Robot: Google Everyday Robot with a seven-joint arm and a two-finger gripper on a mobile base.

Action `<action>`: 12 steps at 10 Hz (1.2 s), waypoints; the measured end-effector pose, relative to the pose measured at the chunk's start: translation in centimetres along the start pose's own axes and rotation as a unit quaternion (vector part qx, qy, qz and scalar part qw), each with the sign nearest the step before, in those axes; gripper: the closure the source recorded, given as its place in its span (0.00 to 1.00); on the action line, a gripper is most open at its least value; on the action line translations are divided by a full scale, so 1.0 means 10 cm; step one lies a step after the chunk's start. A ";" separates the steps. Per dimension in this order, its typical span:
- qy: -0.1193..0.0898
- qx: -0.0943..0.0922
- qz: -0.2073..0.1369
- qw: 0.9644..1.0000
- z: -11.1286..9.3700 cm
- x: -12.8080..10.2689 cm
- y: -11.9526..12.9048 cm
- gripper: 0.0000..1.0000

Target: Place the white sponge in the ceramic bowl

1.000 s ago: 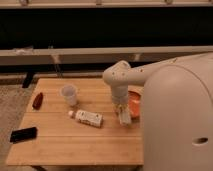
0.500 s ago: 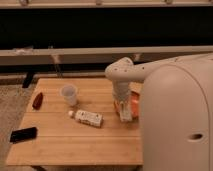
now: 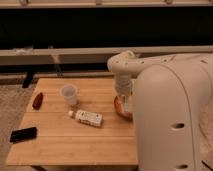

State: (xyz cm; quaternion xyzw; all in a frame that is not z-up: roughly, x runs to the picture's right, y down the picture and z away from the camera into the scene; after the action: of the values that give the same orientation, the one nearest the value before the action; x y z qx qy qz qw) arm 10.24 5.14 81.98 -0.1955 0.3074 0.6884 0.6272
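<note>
The arm is reaching down over the right side of the wooden worktop [image 3: 60,142], and the pincer [image 3: 125,102] is hanging directly above the ceramic bowl [image 3: 120,106]. The arm's white, rounded plastic housing is covering the right part of the bowl; the pincer is closed, but whether it is holding anything cannot be told.

The ceramic bowl is sitting near the right edge of the worktop. Only its left part is showing, with a curved orange-red glazed rim. A pale patch is showing at the bowl beneath the pincer, but it cannot be told whether this is the white sponge, so the sponge's position, heading and long axis cannot be determined.

A translucent white plastic cup [image 3: 69,94] is standing upright, mouth up, left of the bowl and well apart from it. A white bottle [image 3: 86,117] with a label is lying on its side in front of the cup, its long axis running from upper left to lower right and its cap end pointing left. A small dark reddish object [image 3: 37,100] is lying near the left edge. A flat black rectangular object [image 3: 23,134] is lying at the front left corner. The worktop is showing a light, planked wood grain.
</note>
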 end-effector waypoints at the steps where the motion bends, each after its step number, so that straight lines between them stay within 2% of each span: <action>1: 0.001 0.000 -0.003 1.000 0.04 -0.15 0.00 0.78; 3: 0.003 0.000 -0.003 1.000 0.06 -0.15 -0.01 0.59; 5: 0.004 -0.002 -0.006 1.000 0.05 -0.03 0.05 0.36; 8: 0.003 -0.004 -0.014 1.000 0.02 -0.10 0.05 0.07; 9: 0.004 -0.005 -0.013 1.000 0.02 -0.09 0.05 0.01; 12: 0.006 -0.006 -0.017 1.000 0.04 -0.10 0.08 0.00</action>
State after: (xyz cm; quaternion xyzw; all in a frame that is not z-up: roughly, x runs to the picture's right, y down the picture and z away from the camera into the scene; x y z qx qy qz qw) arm 9.61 4.64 83.02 -0.2085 0.3032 0.6785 0.6358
